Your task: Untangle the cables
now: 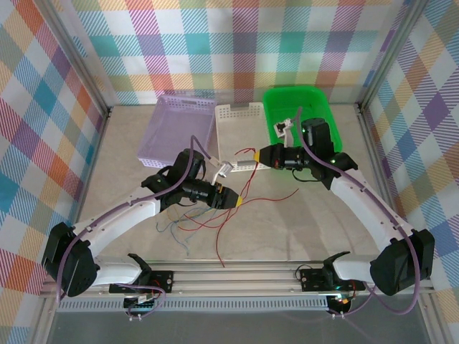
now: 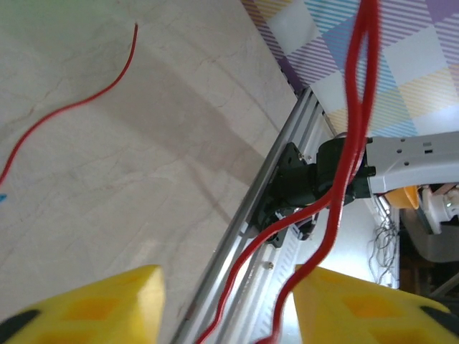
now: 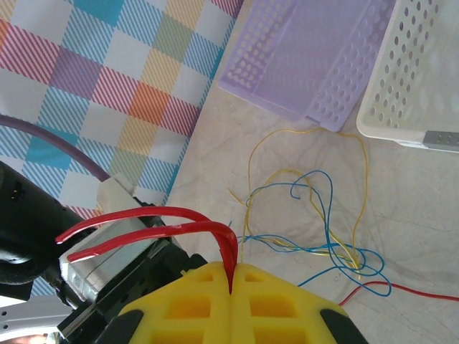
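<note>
Two red cable strands (image 3: 165, 218) arch out of my right gripper (image 3: 232, 266), which is shut on them above the table. In the top view the right gripper (image 1: 256, 155) hangs in front of the white basket. The left gripper (image 1: 233, 201) is just below and to its left. The same red strands (image 2: 337, 193) run down between the yellow fingers of my left gripper (image 2: 228, 276). Its jaws stand apart, and one strand brushes the right finger (image 2: 337, 301). Thin blue and yellow cables (image 3: 323, 229) lie looped together on the table under the left arm (image 1: 179, 229). More red cable (image 1: 219, 249) trails toward the near rail.
A purple basket (image 1: 183, 129), a white perforated basket (image 1: 240, 132) and a green bin (image 1: 297, 107) stand along the back. An aluminium rail (image 1: 237, 276) with both arm bases runs along the near edge. Checked walls close in the sides.
</note>
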You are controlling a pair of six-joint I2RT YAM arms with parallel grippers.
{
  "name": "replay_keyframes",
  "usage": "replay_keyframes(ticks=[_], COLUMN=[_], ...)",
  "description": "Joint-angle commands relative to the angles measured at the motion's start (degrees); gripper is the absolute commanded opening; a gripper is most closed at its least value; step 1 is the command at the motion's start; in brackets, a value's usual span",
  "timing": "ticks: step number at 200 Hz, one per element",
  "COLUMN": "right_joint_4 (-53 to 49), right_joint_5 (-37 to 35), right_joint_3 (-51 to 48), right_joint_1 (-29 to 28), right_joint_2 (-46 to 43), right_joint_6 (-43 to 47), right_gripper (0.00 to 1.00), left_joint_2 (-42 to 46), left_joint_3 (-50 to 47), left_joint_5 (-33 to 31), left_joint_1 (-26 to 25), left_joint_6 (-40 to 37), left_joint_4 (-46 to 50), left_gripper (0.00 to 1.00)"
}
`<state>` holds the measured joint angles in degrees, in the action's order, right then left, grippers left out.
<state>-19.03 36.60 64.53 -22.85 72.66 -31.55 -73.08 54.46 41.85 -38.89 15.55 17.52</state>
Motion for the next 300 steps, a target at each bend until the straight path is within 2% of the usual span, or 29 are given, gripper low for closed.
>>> replay_keyframes(ticks=[1, 41, 61, 98, 152, 199, 231, 300], right_joint_4=[2.9, 3.0, 2.9, 3.4, 6.5, 7.9, 8.0, 5.4], right_joint_5=[1.7, 1.3, 0.6, -0.9, -0.8, 1.3, 2.2, -0.4], right_joint_3=[1.0, 0.2, -0.8, -3.3, -5.6, -7.4, -8.3, -9.7], right_joint_1=[-0.3, -0.5, -0.5, -0.6, -0.5, -0.5, -0.5, -0.4], right_joint_2=[0.7, 1.0, 1.1, 2.1, 5.1, 6.2, 5.3, 1.9], right_joint_6=[-1.5, -1.0, -0.3, 1.0, 1.5, 1.7, 2.6, 4.7], right_gripper=[0.0, 0.0, 0.0, 0.0, 0.0, 0.0, 0.11, 0.36], left_joint_2=[-0.5, -0.5, -0.6, -0.4, -1.4, -2.7, -5.0, -7.0], left_joint_3=[0.0, 0.2, 0.2, 0.1, 0.8, -3.2, -5.6, -6.8], left_joint_5=[1.5, 1.4, 0.9, -1.0, -6.8, -12.0, -14.0, -16.0], left_joint_1=[-0.7, -0.7, -0.7, -0.6, -0.9, -1.8, -1.9, -2.5], left_joint_6=[-0.6, -0.7, -0.8, 0.5, 10.4, 17.5, 23.0, 26.0], left_joint_4=[-0.9, -0.8, -0.6, -1.0, -5.8, -13.9, -20.8, -25.6], left_gripper=[0.39, 0.21, 0.0, 0.0, 0.0, 0.0, 0.0, 0.0])
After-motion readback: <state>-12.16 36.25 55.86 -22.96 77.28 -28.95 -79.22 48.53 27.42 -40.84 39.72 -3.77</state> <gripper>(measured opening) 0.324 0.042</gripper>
